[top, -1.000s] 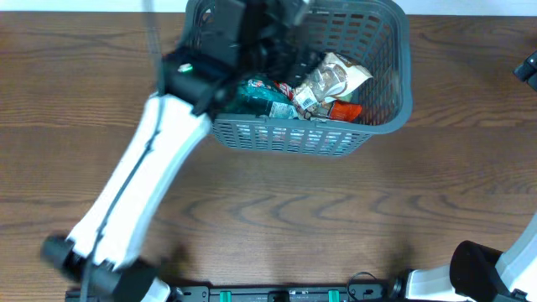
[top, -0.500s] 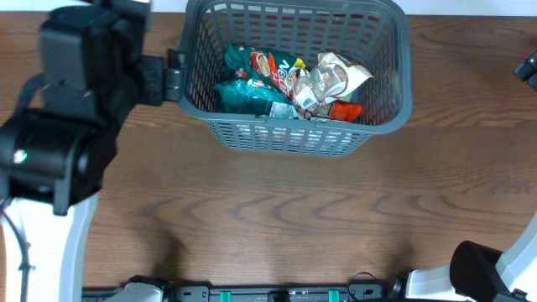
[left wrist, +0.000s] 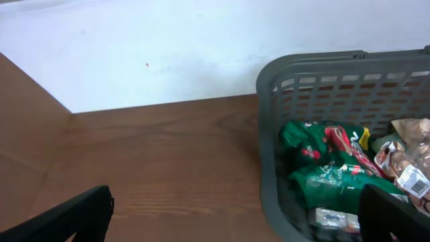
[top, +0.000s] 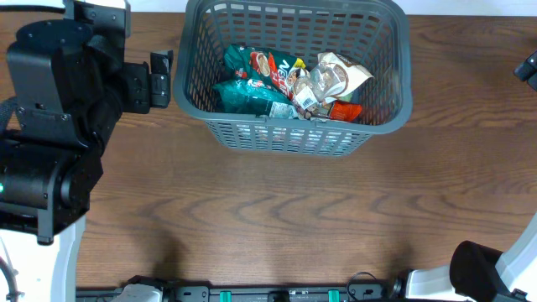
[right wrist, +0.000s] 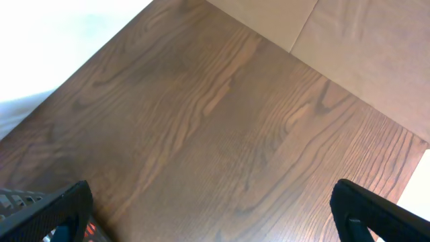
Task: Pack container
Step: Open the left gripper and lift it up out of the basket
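The dark grey lattice container (top: 294,138) stands at the back middle of the table. It holds green packets (top: 247,84), a beige packet (top: 336,75) and a red-orange packet (top: 346,111). My left gripper (top: 161,80) is just outside the container's left wall, open and empty. In the left wrist view its fingers (left wrist: 235,225) straddle the container's left wall (left wrist: 269,168), with the green packets (left wrist: 329,181) inside. My right gripper (right wrist: 215,218) is open and empty over bare wood at the far right (top: 529,65). A corner of the container (right wrist: 13,198) shows at its lower left.
My bulky left arm (top: 50,134) covers the table's left side. A white wall (left wrist: 168,47) rises behind the table's far edge. The right arm's base (top: 482,273) sits at the front right corner.
My left arm has drawn back from over the container to the left. Its gripper now sits outside the left wall. The packets inside are uncovered. The right arm has not moved.
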Motion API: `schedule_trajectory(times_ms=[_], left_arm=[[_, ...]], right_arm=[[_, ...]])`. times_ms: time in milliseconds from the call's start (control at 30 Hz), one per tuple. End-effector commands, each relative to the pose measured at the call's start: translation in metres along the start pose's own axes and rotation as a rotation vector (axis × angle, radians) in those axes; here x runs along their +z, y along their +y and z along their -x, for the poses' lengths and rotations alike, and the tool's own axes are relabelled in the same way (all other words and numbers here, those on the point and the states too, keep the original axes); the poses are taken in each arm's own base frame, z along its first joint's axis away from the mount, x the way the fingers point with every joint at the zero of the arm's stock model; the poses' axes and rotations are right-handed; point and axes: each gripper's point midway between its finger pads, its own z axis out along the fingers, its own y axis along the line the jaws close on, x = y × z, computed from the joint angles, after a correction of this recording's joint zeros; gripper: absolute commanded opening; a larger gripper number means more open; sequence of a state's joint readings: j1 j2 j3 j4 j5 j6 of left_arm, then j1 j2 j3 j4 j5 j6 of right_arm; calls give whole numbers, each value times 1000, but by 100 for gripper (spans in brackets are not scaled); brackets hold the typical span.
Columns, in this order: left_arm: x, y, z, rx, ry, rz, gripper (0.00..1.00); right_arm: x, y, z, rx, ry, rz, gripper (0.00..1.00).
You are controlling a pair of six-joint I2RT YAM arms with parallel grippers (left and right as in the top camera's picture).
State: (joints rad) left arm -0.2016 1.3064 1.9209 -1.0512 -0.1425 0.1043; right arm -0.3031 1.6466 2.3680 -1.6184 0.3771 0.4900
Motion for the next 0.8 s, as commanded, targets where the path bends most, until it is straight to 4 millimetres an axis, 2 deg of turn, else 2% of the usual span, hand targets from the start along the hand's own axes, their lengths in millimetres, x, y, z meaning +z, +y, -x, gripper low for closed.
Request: schedule_trajectory(times_ms=[0,233,333,567,767], left_arm=[[0,4,-1,-10,4,20,98],[-2,10,-3,18,10,52,99],[-14,14,-6,39,8,59,99],[-69,25,-1,9,-115,65,99],[-114,38,-22,-41,-200,91,99]], right_arm=[[0,-3,1,13,-3,-10,99],[0,-3,1,13,-3,-10,99],[0,-3,1,13,-3,-10,99],[0,-3,1,13,-3,-10,99],[0,-3,1,13,-3,-10,99]])
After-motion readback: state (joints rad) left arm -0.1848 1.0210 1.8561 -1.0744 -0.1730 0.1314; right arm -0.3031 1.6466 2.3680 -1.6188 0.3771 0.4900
